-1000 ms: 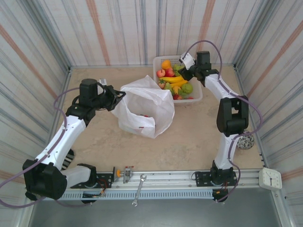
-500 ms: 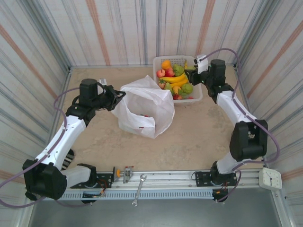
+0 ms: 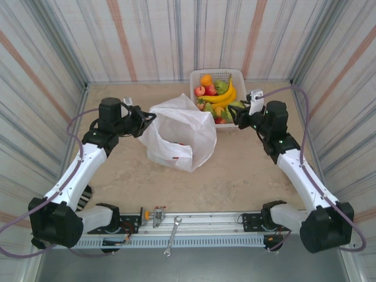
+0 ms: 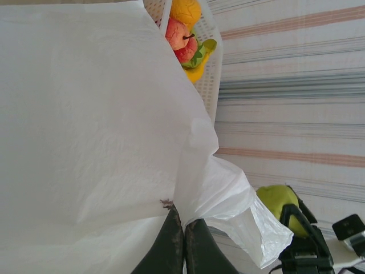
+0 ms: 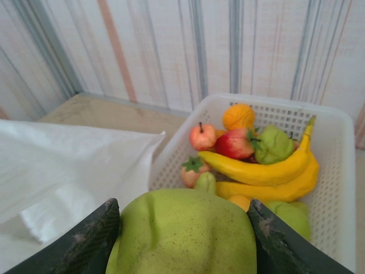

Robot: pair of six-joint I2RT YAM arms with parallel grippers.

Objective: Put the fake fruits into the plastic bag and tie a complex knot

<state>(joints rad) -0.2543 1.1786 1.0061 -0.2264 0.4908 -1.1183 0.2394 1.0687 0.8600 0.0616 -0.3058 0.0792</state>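
Beside the basket (image 3: 217, 71), right gripper (image 5: 183, 240) clasping green pear (image 5: 185, 220), left gripper (image 4: 183, 228) pinching plastic bag (image 4: 85, 114)

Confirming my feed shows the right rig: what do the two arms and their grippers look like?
The left arm and right arm have white link shells with black joint housings and looping grey-lilac cables. The left gripper and right gripper have dark, scuffed fingers.

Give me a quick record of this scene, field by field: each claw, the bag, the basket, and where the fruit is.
left claw: shut on the edge of the bag
right claw: shut on a green pear, by the basket's near side
bag: white, lying on the table beside the basket
basket: holds bananas, an orange, red apples
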